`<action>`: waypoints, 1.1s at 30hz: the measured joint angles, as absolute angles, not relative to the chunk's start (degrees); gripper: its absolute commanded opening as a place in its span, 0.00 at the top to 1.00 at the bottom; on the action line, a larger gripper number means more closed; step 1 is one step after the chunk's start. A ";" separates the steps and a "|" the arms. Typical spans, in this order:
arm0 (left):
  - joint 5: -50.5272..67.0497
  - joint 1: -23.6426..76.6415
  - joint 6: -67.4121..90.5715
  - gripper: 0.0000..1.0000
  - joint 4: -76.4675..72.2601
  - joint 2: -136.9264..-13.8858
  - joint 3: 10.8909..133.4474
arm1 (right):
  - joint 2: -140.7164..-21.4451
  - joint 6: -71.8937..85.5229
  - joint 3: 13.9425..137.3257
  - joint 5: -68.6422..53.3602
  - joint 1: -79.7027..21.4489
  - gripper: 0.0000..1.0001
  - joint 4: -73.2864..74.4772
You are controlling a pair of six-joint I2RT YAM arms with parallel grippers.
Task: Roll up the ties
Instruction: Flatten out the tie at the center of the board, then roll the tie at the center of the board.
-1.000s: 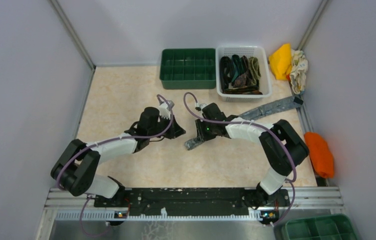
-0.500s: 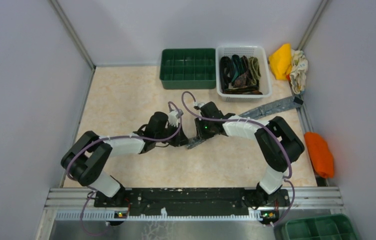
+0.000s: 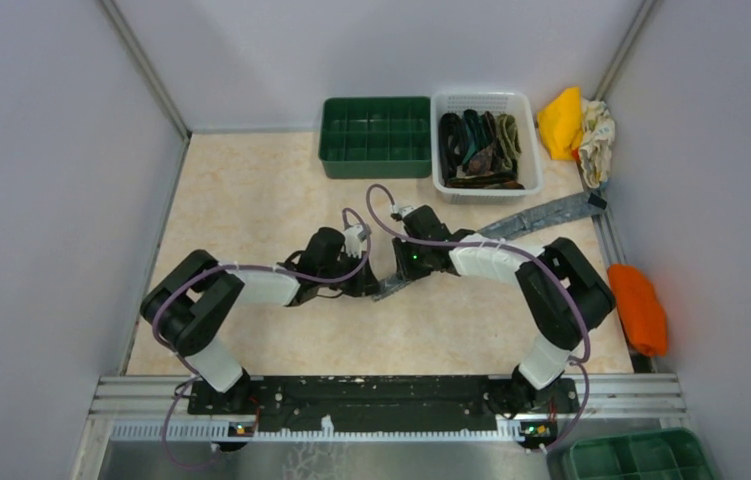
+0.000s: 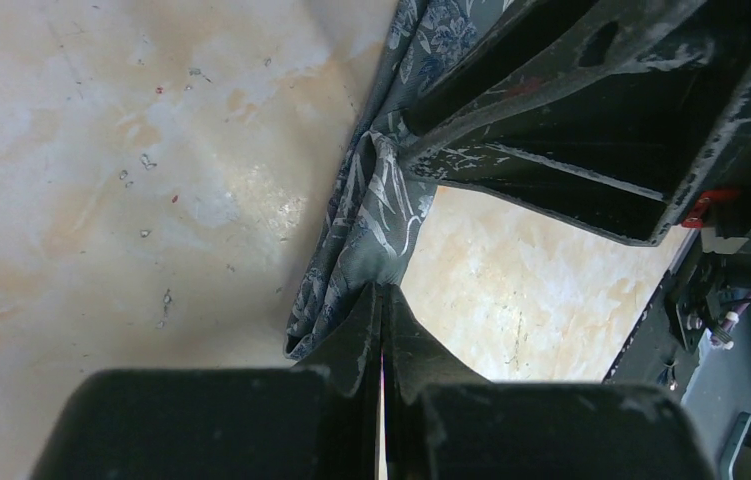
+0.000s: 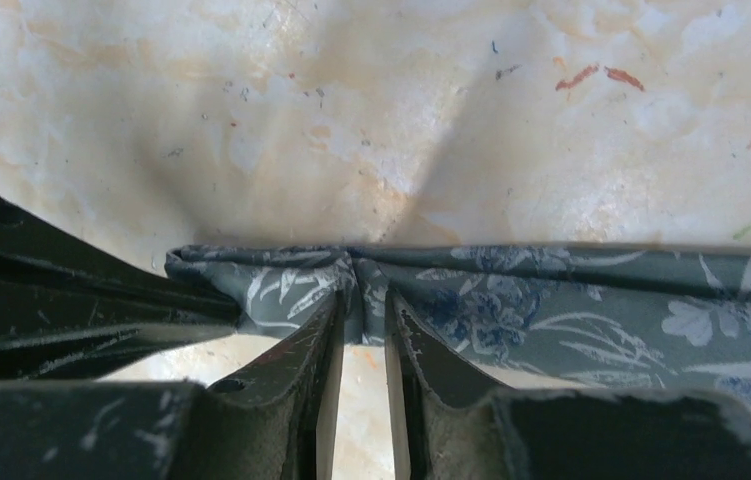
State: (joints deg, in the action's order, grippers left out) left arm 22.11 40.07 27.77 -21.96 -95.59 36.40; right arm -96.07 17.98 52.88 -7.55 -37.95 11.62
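A grey tie (image 3: 541, 215) with a pale leaf pattern lies as a flat strip slanting from the back right towards the table's middle. My right gripper (image 3: 398, 272) is slightly open over a bunched part of it near its near end; in the right wrist view the fingers (image 5: 361, 300) stand apart over the tie (image 5: 571, 300). My left gripper (image 3: 367, 285) meets it from the left. In the left wrist view its jaws (image 4: 383, 288) are shut on the folded tip of the tie (image 4: 371, 210), with the right gripper's fingers (image 4: 551, 130) close above. Several dark ties (image 3: 479, 148) lie in the white basket.
The white basket (image 3: 535, 150) and a green compartment tray (image 3: 376, 135) stand at the back. A yellow cloth (image 3: 561, 122) lies at the back right, an orange cloth (image 3: 639, 305) at the right edge. Another green tray (image 3: 641, 455) sits at the bottom right.
My left gripper has moved right and down to the tie's near end, beside the right gripper. The right gripper has stayed on the tie, which has bunched slightly.
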 measured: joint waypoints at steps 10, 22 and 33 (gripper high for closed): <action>13.63 40.29 28.32 1.00 -16.29 -84.66 36.60 | -84.99 17.37 49.50 -0.75 -40.01 0.66 12.27; -23.94 40.38 39.40 1.00 1.04 -49.04 33.61 | -84.62 14.50 52.27 16.08 -58.26 0.59 16.29; -39.05 40.38 44.18 1.00 13.80 -46.09 31.22 | -97.17 9.93 64.18 18.94 -59.92 0.56 16.71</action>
State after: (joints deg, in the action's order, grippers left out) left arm -39.05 40.38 44.18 13.80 -46.09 31.22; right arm -97.17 9.93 64.18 18.94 -59.92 16.71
